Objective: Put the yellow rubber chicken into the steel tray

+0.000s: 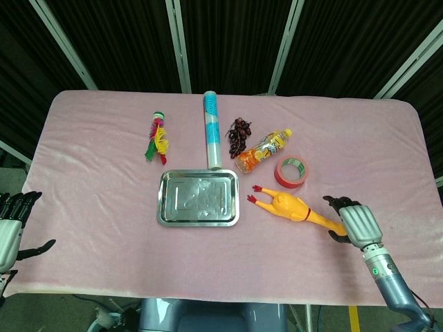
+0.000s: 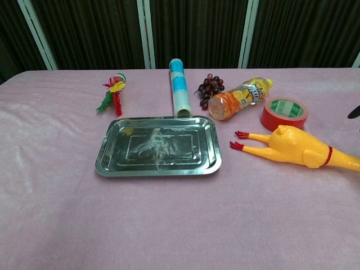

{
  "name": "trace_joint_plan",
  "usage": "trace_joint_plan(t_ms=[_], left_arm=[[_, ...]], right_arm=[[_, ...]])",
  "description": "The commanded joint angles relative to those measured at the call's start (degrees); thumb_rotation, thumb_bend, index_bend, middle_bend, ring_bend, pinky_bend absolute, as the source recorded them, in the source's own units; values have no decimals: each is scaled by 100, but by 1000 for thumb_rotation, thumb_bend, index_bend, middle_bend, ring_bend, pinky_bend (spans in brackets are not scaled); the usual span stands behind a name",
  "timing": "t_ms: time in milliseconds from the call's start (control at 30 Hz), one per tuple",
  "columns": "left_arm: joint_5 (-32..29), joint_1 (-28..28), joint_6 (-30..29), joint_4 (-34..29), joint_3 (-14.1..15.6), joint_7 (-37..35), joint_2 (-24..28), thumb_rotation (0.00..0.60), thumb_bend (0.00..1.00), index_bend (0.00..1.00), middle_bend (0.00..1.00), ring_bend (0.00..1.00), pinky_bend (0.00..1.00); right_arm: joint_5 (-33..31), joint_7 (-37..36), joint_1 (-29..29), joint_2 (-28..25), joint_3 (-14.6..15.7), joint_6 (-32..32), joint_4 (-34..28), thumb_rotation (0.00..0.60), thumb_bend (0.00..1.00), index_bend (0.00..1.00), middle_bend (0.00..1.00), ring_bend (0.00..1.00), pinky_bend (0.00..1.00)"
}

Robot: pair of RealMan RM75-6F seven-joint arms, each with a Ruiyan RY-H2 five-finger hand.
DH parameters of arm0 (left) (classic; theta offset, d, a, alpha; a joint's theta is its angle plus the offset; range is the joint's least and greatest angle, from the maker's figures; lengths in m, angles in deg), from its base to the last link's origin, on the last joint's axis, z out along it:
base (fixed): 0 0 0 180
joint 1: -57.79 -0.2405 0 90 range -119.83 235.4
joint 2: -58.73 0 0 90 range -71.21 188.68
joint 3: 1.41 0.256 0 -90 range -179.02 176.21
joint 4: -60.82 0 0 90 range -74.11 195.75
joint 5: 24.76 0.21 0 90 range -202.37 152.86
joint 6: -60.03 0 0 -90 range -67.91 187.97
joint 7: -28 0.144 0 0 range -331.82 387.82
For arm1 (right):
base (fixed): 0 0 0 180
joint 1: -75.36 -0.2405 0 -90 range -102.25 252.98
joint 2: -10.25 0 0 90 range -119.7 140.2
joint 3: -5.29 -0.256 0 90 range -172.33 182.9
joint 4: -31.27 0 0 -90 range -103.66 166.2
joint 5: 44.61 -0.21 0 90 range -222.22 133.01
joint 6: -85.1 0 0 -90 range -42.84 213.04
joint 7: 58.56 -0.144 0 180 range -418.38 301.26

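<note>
The yellow rubber chicken (image 1: 296,210) (image 2: 298,148) lies on the pink cloth, red feet toward the steel tray (image 1: 167,215) (image 2: 107,163), which lies flat to its left with nothing in it. My right hand (image 1: 349,223) hovers over the chicken's head end at the right, fingers apart, holding nothing; only a dark fingertip of it shows at the chest view's right edge. My left hand (image 1: 12,228) stays open off the table's left front corner.
Behind the chicken stand a red tape roll (image 1: 291,172) (image 2: 284,113), a lying orange drink bottle (image 1: 262,151), dark grapes (image 1: 239,134), a blue-capped roll of film (image 1: 212,129) touching the tray's back rim, and a feathered toy (image 1: 158,137).
</note>
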Motion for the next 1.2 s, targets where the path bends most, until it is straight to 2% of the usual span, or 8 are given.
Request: trace_joint_plan(t_ms=[33,200,600,967,1200], left_arm=[[-4,4,9,1,1,2,2,600,0,103,112,85,60],[-16,12,29,-4,-1,2,7,600,0,104,112,85,60],[0,34,53,13,-2,-33,2,600,0,105,111,85,60],[-43,4,43,111,5,-143,-5,600,0,105,111,85,60],[-53,-9,56,156,22,-192,-13,600,0,105,111,85,60]], right_arm=[[-191,64,-108,190,-36,-199,266,600,263,210,296,245,375],[-315,23,-147,369,-24,-309,456,600,232,224,296,255,383],[-330,94,-236,536,29,-367,500,600,230,244,296,259,386],[-555,81,-336,863,-2,-542,1025,600,229,415,317,318,438],[-575,41,-389,1050,7,-593,1308,600,228,441,342,338,458]])
